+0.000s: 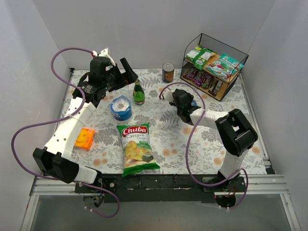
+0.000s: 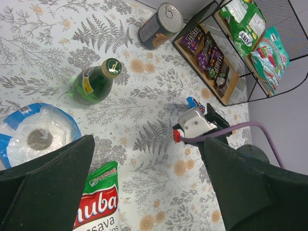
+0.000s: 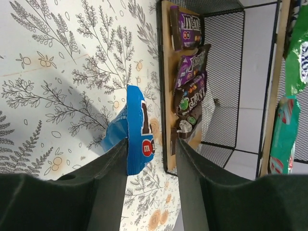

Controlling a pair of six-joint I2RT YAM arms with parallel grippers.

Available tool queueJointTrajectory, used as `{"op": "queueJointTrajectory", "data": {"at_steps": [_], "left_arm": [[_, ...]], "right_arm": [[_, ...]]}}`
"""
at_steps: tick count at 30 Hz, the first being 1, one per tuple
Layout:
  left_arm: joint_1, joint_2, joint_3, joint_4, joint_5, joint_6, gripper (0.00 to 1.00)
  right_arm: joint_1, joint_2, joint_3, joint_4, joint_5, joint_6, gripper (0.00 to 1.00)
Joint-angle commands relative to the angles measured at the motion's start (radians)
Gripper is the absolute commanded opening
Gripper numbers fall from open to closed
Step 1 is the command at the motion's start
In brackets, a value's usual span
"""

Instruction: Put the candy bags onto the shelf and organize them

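Observation:
The shelf [image 1: 222, 95] stands at the back right. Green-and-white candy bags [image 1: 199, 55] and a teal one [image 1: 224, 66] lie on its upper board. Dark brown and purple packets [image 3: 190, 72] fill the lower board. A blue candy bag [image 3: 137, 130] stands on edge on the table just in front of the shelf, between the fingers of my right gripper [image 3: 151, 144]. That gripper is open: the bag leans on one finger and a gap shows to the other. My left gripper [image 2: 148, 144] hovers wide open and holds nothing, high over the table's back left.
A tin can [image 1: 168, 72] stands left of the shelf. A green bottle [image 1: 138, 93] and a blue-and-white wrapped roll [image 1: 121, 108] sit mid-table. The Chuba chips bag [image 1: 136, 148] lies near the front and an orange packet [image 1: 84, 138] by the left arm.

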Motion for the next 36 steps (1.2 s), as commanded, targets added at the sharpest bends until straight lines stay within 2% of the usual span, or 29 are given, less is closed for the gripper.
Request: {"op": "queueJointTrajectory", "data": {"at_steps": [1, 10, 16, 21, 29, 36], "left_arm": [[-0.008, -0.037, 0.017, -0.001, 0.016, 0.007, 0.98], [-0.008, -0.028, 0.029, -0.006, 0.024, 0.002, 0.98], [-0.008, -0.025, 0.023, -0.002, 0.036, -0.006, 0.98], [-0.008, -0.028, 0.026, -0.01, 0.029, -0.006, 0.98], [-0.008, -0.031, 0.032, -0.021, 0.012, 0.002, 0.98], [-0.008, -0.01, 0.047, -0.022, 0.013, 0.003, 0.98]], "right_arm": [[-0.021, 0.013, 0.08, -0.204, -0.102, 0.117, 0.51], [-0.024, -0.074, 0.076, -0.33, -0.34, 0.195, 0.52], [-0.038, -0.05, 0.114, -0.257, -0.236, 0.294, 0.47], [-0.053, 0.1, 0.251, -0.324, -0.176, 0.344, 0.22], [-0.087, 0.229, 0.353, -0.317, 0.048, 0.322, 0.02], [-0.096, 0.317, 0.41, -0.29, 0.097, 0.296, 0.01]]}}
